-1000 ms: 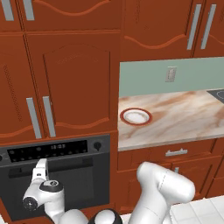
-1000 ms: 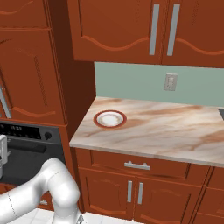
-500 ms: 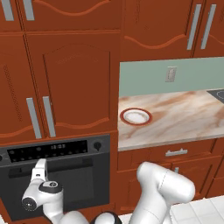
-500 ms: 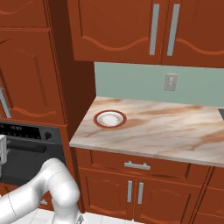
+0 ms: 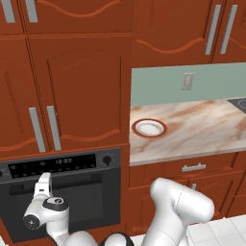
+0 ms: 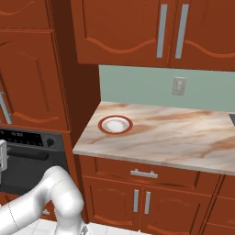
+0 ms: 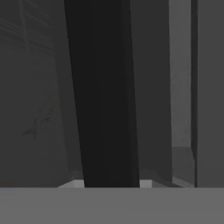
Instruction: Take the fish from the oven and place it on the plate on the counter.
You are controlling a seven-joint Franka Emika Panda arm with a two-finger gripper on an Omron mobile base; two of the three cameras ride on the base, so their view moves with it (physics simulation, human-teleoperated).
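The black oven [image 5: 86, 202] [image 6: 27, 170] is closed. My gripper [image 5: 43, 185] [image 6: 2, 157] is at its bar handle [image 5: 72, 184] [image 6: 28, 155]. In the hand view the dark handle [image 7: 107, 96] runs up the middle. It sits between the two fingertips [image 7: 146, 183] of my gripper [image 7: 111, 184], which is shut on it. Behind the dark glass, the fish [image 7: 40, 121] is a faint greenish shape to the left of the handle. The white plate [image 5: 149, 128] [image 6: 115, 124] with a red-brown rim sits bare on the marbled counter [image 5: 202, 129] [image 6: 174, 135], near its left end.
Red-brown cabinets [image 5: 77, 86] rise above the oven and over the counter. Drawers with silver handles [image 6: 143, 174] sit below the counter. A wall outlet [image 6: 179, 86] is on the green backsplash, and a cooktop corner [image 5: 239, 103] shows at the far right.
The hand has stayed at the oven handle and its fingers have closed around it. The plate, the counter and the oven door have not moved.
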